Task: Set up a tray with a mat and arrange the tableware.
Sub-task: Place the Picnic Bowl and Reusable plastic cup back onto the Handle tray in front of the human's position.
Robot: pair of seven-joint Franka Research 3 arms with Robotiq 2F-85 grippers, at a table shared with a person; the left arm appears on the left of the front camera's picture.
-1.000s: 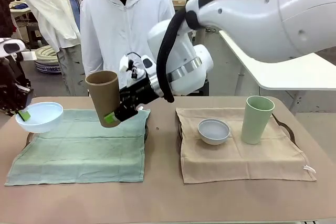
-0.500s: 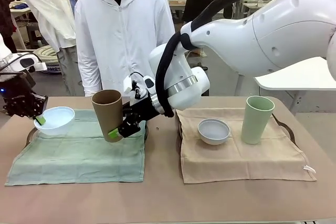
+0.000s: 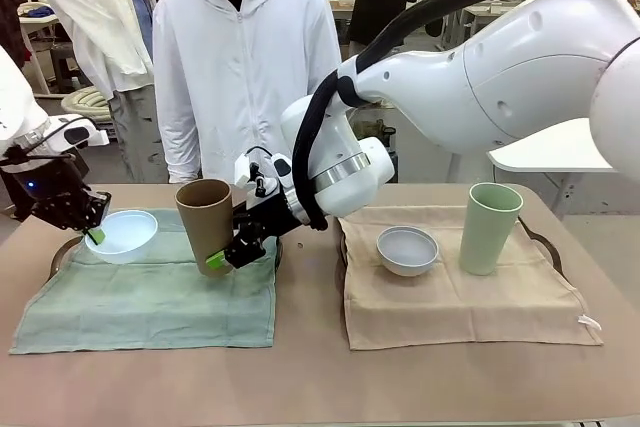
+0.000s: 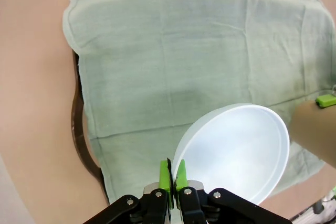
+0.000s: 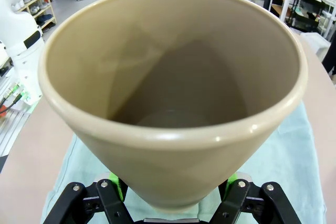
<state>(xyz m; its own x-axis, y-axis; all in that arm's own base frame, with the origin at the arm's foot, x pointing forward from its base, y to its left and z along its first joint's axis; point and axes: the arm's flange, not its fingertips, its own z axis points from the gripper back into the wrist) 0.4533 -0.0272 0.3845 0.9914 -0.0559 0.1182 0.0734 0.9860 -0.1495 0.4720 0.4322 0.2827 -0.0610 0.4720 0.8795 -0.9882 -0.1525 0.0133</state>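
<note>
We are holding both pieces over the green mat (image 3: 150, 292), which is lying across the left tray (image 4: 77, 129). Our left gripper (image 3: 93, 235) is pinching the near-left rim of the pale blue bowl (image 3: 121, 235), jaws pressed together on the thin wall; the bowl is sitting over the far-left corner of the mat, and we cannot tell whether its base is touching the cloth. Our right gripper (image 3: 222, 259) is clamping the tan-brown tumbler (image 3: 205, 222) low on its body, jaws spread around it. The tumbler's long axis is leaning, mouth up and tipped slightly left, foot just above the mat's far-right part. It is standing right of the bowl, well clear of it, so what we judge matters next is bringing that axis upright over bare cloth before lowering.

On the right, the white-grey bowl (image 3: 407, 249) and pale green tumbler (image 3: 488, 228) are already standing on the tan mat (image 3: 450, 297).

The tumbler's foot is showing below our own fingers in the front view, and in the right wrist view its wide mouth is blocking the cloth beneath. The left tray is mostly covered, one rim showing.
</note>
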